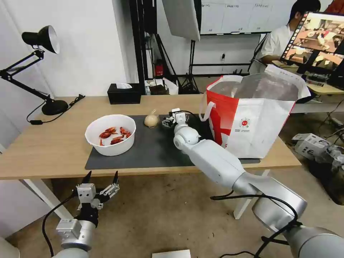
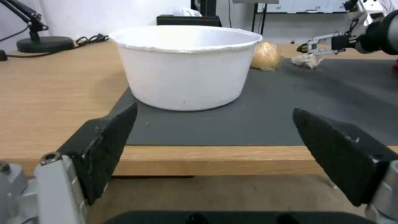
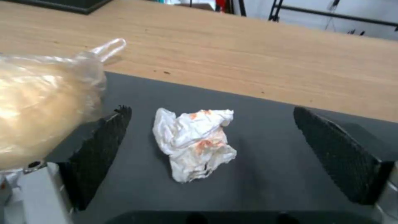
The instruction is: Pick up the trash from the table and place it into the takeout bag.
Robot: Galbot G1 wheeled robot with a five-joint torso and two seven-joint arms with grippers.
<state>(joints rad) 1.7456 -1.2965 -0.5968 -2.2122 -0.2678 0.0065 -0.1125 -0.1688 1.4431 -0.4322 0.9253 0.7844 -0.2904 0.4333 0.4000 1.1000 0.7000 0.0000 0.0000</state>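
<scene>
Right tool [image 3: 211, 146]: spread wide around the tissue [image 3: 194, 143], on the mat [image 1: 150, 150] toward the bench's [image 1: 53, 147] far edge.
Left tool [image 1: 102, 176]: wide, empty, off the near edge.
Bag [image 1: 254, 114]: right end.

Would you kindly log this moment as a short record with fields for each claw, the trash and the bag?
right claw: open, straddling the crumpled tissue on the grey mat
left claw: open, in front of the table's front edge, facing the white bowl
bowl contents: red crayfish shells
beige knotted lump: on the mat, beside the tissue
takeout bag: upright, open-topped, at the table's right end
</scene>
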